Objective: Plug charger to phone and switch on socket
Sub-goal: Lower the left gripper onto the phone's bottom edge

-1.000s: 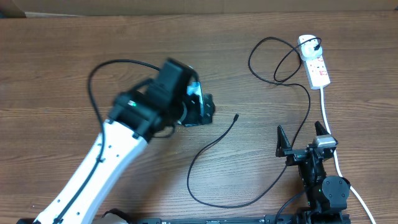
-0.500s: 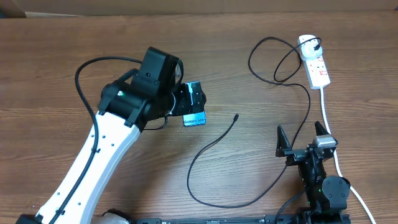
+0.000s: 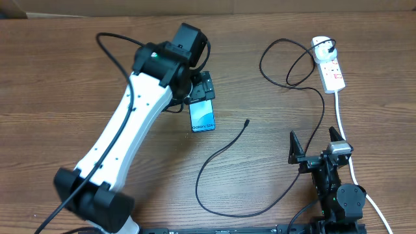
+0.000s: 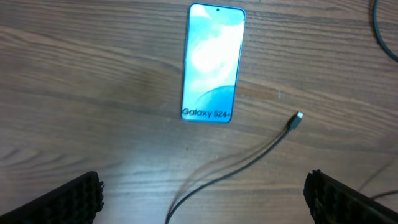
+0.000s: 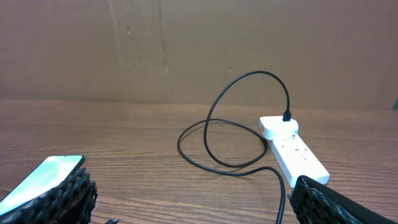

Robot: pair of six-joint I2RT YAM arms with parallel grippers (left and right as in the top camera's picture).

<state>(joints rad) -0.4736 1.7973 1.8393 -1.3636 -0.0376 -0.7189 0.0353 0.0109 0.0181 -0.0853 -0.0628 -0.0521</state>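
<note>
On a wooden bench (image 3: 65, 78), the left hand (image 3: 202, 89) hangs released and empty above the top end of the phone (image 3: 202, 116), which lies flat, screen up, left of centre. To its right, not touching, lies the connector tip (image 3: 247, 121) of the charger (image 3: 197, 185). The black cable loops to its plug in the socket (image 3: 329, 66) at far right. Nearer the front edge, the right hand (image 3: 314, 140) is spread wide, holding nothing, beside the white lead (image 3: 338, 114).

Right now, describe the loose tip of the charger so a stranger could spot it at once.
Find the white left arm stretched over the wooden table; the blue-screened phone lies at its far end. Right of the phone, not touching it, is the charger tip: the free end of a thin black cable, unlike the thick white lead.
</note>
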